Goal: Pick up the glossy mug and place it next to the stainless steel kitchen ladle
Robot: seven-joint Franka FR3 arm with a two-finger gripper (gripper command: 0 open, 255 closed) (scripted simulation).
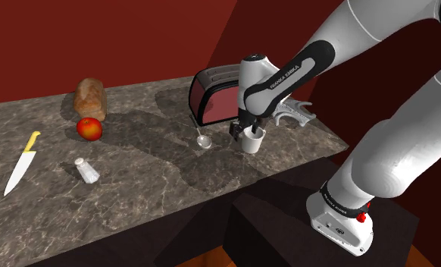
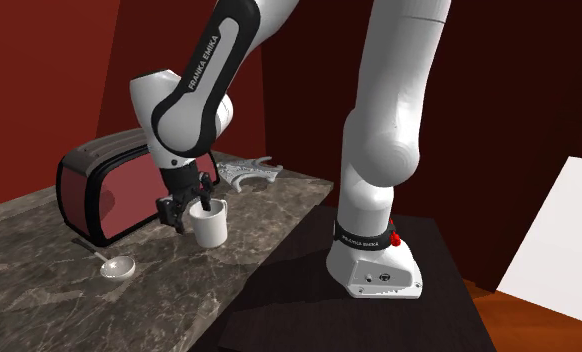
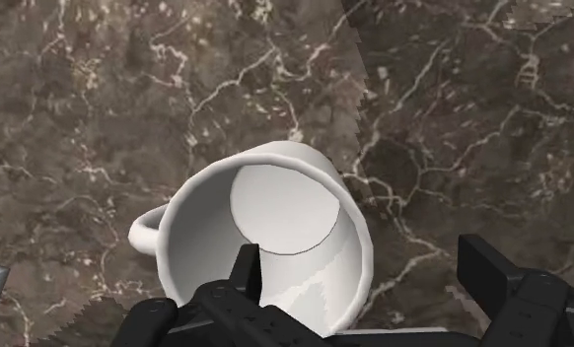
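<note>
Standing upright on the dark stone counter [image 1: 136,190], the white mug [image 1: 253,141] is just beside the silver ladle [image 1: 202,139], in front of the red toaster [image 1: 215,95]. The ladle lies flat with its round scoop toward the mug. A strip of counter wider than the mug shows between them, so they are near but not touching.

The black gripper [image 1: 248,129] hangs right over the mug, pointing down. In the wrist view one finger [image 3: 246,281] dips inside the mug and the other finger [image 3: 487,271] is outside it, so the mug's wall sits between them. That is how you grab a cup by its rim. But the fingers are spread wide. The outside one is apart from the wall, so nothing is pinched and the mug rests on its own bottom. The mug's handle [image 3: 147,232] sticks out to one side, out of the fingers' way.

I think the mug is already where the task wants it, close to the ladle. The safe next move would be lifting the hand straight up. A sideways move could bump the rim and tip the mug onto the ladle.
</note>
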